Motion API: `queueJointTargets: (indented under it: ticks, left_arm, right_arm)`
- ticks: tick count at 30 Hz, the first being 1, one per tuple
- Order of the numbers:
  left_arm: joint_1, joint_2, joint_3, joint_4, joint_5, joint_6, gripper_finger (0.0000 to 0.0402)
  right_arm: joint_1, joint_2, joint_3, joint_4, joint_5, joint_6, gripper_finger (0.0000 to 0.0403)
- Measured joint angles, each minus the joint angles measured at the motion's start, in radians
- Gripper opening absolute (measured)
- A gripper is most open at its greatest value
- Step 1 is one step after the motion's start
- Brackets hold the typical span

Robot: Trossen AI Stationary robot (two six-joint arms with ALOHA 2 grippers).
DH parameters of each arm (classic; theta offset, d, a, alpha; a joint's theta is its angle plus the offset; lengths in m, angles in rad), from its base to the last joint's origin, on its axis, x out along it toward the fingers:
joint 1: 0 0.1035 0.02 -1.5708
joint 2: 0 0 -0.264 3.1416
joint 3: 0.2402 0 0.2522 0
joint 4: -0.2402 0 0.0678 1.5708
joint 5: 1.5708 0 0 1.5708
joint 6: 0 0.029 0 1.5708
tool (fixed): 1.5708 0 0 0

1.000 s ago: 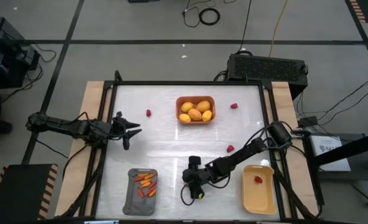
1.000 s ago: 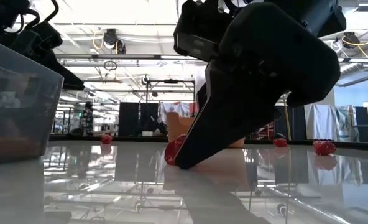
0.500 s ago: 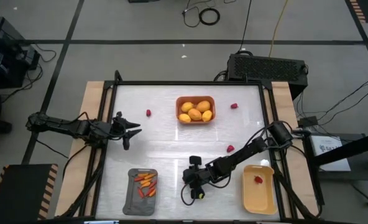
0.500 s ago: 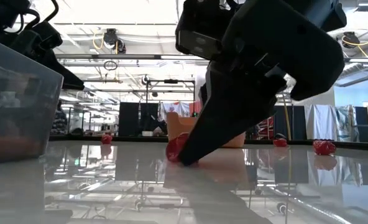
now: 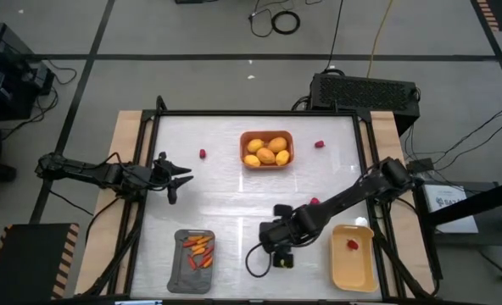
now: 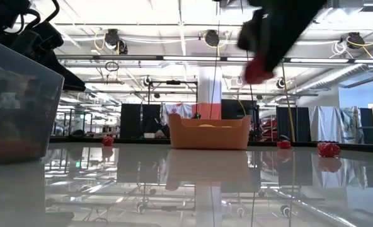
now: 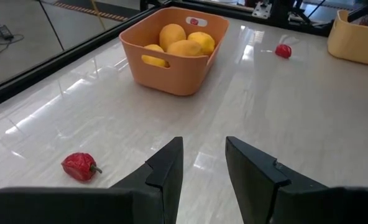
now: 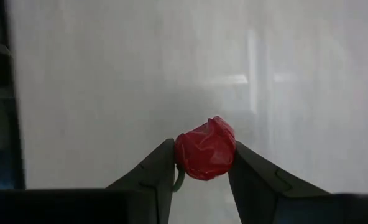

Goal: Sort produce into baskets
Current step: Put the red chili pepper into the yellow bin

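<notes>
My right gripper [image 5: 278,247] hovers over the table's near middle, shut on a small red berry-like lump [image 8: 206,149], which also shows high in the low view [image 6: 257,70]. The orange-brown basket [image 5: 266,149] at the far middle holds several yellow fruits. The dark grey basket [image 5: 195,259] at the near left holds orange-red sticks. The pale yellow basket [image 5: 353,257] at the near right holds one red lump [image 5: 351,245]. My left gripper [image 5: 181,178] waits open and empty at the table's left; its wrist view shows the gap between the fingers [image 7: 202,168]. My right gripper pinches the red lump's two opposite sides [image 8: 183,155] between its two fingers [image 8: 159,171]. The fingers come from above, pointing down at the table. The lump is lifted clear of the table, well above it in the low view.
Three more red lumps lie loose on the table: at the far left of the orange-brown basket [image 5: 203,154], at its far right [image 5: 320,145], and near the right arm [image 5: 315,202]. A black frame borders the table [image 5: 234,114].
My right gripper has risen from the table with the red lump between its fingers and gone a little toward the table's right edge. The lump, which lay on the table, is now lifted clear.
</notes>
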Motion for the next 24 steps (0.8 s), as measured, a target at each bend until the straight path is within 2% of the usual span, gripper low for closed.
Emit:
queueJointTargets:
  ticks: [7,13,17,24]
  left_arm:
    - [0.0,0.0,0.0,-0.001,0.0,0.0,0.0127]
    - [0.0,0.0,0.0,-0.001,-0.001,0.0,0.0127]
    - [0.0,0.0,0.0,0.0,-0.001,0.0,0.0127]
    - [0.0,0.0,0.0,-0.001,-0.001,0.0,0.0127]
  right_arm:
    - [0.021,-0.101,0.018,-0.372,-0.038,0.151,0.0126]
    - [0.105,-0.209,0.016,-0.625,-0.017,0.351,0.0125]
    - [0.195,-0.285,-0.026,-0.702,-0.011,0.524,0.0125]
    - [0.35,-0.391,-0.151,-0.701,-0.027,0.827,0.0125]
